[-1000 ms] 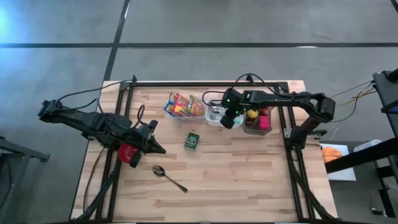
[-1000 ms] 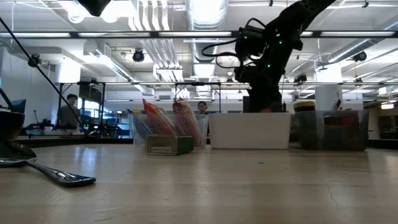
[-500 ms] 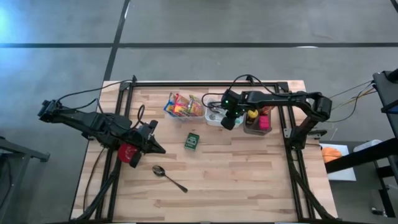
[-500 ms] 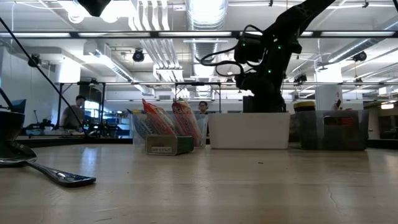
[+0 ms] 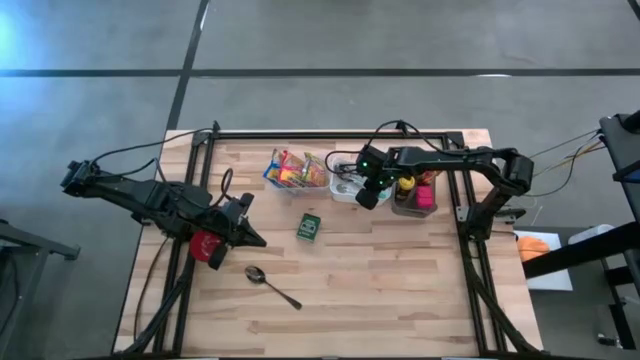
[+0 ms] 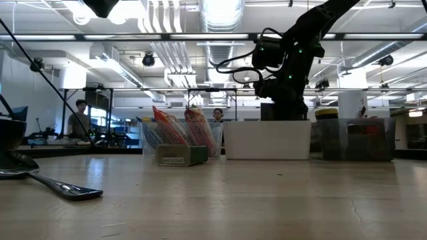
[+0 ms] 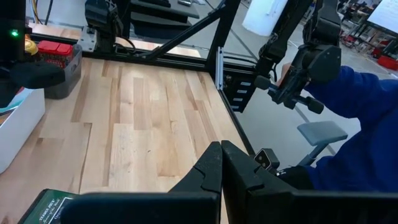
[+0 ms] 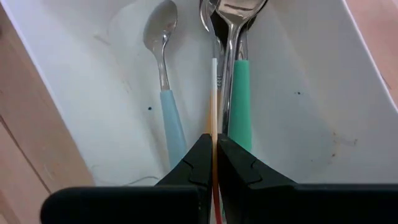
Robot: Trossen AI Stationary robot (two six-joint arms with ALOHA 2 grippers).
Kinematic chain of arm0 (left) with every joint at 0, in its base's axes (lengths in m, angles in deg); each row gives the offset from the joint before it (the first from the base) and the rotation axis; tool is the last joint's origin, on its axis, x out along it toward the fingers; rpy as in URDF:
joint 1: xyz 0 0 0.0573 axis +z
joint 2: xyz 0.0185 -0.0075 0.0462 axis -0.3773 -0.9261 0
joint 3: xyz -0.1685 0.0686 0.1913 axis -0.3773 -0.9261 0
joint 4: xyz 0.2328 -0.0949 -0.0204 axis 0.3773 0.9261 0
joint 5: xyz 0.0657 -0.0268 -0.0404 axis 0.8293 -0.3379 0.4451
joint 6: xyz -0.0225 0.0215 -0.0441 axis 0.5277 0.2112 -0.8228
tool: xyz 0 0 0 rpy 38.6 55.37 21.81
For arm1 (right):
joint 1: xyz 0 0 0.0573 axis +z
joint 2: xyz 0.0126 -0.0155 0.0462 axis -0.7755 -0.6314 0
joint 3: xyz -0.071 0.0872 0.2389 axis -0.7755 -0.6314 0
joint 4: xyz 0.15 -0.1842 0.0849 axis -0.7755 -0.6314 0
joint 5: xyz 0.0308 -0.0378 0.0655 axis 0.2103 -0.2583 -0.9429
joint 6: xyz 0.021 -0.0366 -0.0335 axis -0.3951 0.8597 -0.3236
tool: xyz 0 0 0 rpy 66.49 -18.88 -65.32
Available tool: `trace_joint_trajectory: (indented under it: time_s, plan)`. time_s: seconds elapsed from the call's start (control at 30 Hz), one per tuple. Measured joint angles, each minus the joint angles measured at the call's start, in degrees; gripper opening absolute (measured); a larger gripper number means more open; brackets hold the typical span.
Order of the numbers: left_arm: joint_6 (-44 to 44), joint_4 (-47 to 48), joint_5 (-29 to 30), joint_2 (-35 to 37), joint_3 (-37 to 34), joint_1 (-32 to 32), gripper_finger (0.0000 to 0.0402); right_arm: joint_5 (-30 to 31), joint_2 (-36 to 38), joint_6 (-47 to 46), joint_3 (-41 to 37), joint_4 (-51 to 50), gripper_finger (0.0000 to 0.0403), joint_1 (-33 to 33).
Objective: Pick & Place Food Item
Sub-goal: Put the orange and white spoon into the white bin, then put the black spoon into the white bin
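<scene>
A pale wooden surface (image 5: 400, 290) stands on a grey concrete floor, with three bins in a row along its far edge.

The right gripper (image 8: 215, 140) has its fingers pressed together. A thin orange-handled utensil (image 8: 214, 106) runs in line with the seam between them, but I cannot tell whether it is pinched. Blue-handled (image 8: 168, 106) and green-handled (image 8: 239, 93) spoons lie on either side of it in the white bin (image 8: 298, 93), over which this gripper hangs in the high view. The left gripper (image 7: 221, 149) is also closed and empty, high over the surface's left side.

The likely food items are the snack packets (image 5: 296, 170), upright in the clear bin just beside the white one, and a green box (image 5: 309, 227) lying flat mid-surface. The box lies just ahead of the left fingers, with its long axis running roughly from near to far. The right gripper is the nearer one to the packets, but it points into the cutlery, not at them.

Against a second ago, the right gripper has shifted slightly sideways over the white bin and then settled. The left arm, box and loose spoon (image 5: 272, 285) are unmoved.
</scene>
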Motion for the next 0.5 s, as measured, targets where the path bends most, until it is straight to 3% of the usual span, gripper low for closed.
trace_joint_trajectory:
  time_s: [0.17, 0.5]
  plan:
    - [0.02, 0.00, 0.00, 0.00, 0.00, 0.00, 0.0000, 0.06, -0.02, 0.02, -0.04, -0.09, 0.0031, -0.02]
    - [0.21, 0.02, 0.00, 0.00, 0.00, -0.02, 0.0000, 0.04, 0.00, -0.29, 0.06, -0.66, 0.0173, -0.02]
